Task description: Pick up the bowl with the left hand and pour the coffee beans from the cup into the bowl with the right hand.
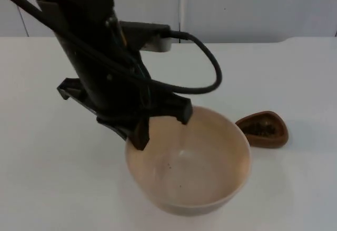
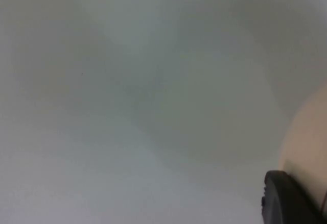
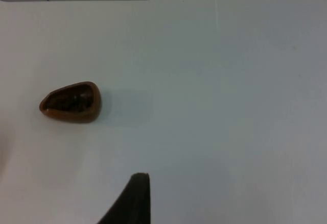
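A large beige bowl point(image 1: 192, 162) hangs lifted off the table, close under the top camera and empty inside. My left gripper point(image 1: 160, 126) is shut on its far left rim, one finger point(image 1: 139, 136) outside the wall. In the left wrist view a pale piece of the bowl point(image 2: 309, 137) sits beside a black fingertip point(image 2: 286, 201). The small brown cup point(image 1: 262, 130) stands on the table to the right of the bowl with dark coffee beans inside. My right gripper point(image 3: 135, 201) waits over the table, well back from the cup point(image 3: 71, 102).
The white table point(image 1: 295, 73) ends at the grey partition wall point(image 1: 253, 4) behind. The left arm point(image 1: 89, 57) crosses over the table's left half.
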`<state>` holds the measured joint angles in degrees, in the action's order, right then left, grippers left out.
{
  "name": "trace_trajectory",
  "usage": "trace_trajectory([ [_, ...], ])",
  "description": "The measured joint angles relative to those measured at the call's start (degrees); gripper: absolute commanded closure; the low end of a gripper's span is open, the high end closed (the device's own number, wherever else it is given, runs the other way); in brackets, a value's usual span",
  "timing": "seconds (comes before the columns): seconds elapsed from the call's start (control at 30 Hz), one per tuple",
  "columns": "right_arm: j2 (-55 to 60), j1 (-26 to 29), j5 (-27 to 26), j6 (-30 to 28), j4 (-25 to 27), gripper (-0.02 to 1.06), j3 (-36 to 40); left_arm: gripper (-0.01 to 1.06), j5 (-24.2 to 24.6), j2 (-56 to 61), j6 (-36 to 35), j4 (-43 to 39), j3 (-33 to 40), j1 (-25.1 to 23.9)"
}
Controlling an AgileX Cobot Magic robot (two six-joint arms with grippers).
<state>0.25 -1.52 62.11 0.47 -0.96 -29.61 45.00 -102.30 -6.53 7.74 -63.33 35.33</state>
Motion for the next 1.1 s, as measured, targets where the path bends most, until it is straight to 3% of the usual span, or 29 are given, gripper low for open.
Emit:
trace_trajectory([
  [0.8,0.0,0.0,0.0,0.0,0.0,-0.01,0.0,1.05,1.5,0.0,-2.5,-0.8,0.0,0.5],
  [1.1,0.0,0.0,0.0,0.0,3.6,-0.01,0.0,1.05,-1.3,0.0,-14.0,-3.2,0.0,0.5],
])
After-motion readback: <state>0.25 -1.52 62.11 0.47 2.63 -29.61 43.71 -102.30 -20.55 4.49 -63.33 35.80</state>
